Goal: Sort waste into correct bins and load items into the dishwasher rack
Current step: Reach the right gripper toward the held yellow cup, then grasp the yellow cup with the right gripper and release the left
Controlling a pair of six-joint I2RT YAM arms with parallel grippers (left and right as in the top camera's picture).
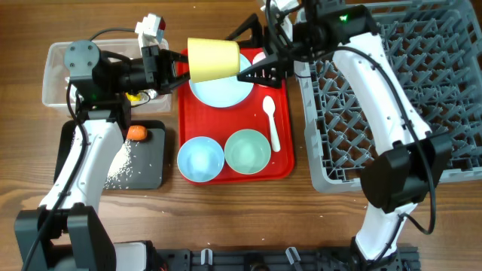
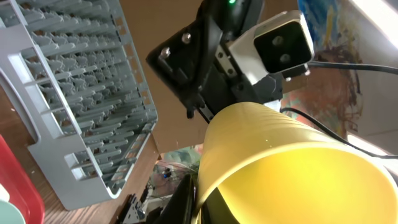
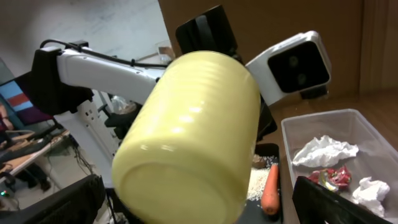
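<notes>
Overhead view. Nearest on the wooden table (image 1: 316,226): a flat red plastic serving tray (image 1: 286,167) at centre. On its near end sit one pale blue and one pale green round bowl (image 1: 200,159), side by side and upright. A white plastic spoon (image 1: 271,123) lies just right of them on the same tray.

Near left: a shallow black rectangular tray (image 1: 154,181), just beside the red tray. White rice-like grains (image 1: 124,162) are strewn across it. An orange carrot (image 1: 136,133) lies at its far edge.

Mid-tray: a pale blue round plate (image 1: 221,89) on the far half of the red tray.

Above the plate: a yellow plastic cup (image 1: 213,59), lifted clear and lying on its side, mouth to the left. The left gripper (image 1: 181,66) is clamped tight on its rim; the left wrist view shows one finger (image 2: 185,198) inside the mouth.

The right gripper (image 1: 252,64) has its jaws spread as wide as they go and holds nothing. It sits just right of the cup's base. In the right wrist view the base fills the space between the fingers; contact cannot be told.

Right: a large square grey plastic rack (image 1: 422,90) with upright pegs, reaching from near to far.

Far left: a clear rectangular plastic tub (image 1: 54,71). The right wrist view shows crumpled white tissues (image 3: 324,151) and a red wrapper (image 3: 329,176) inside.
</notes>
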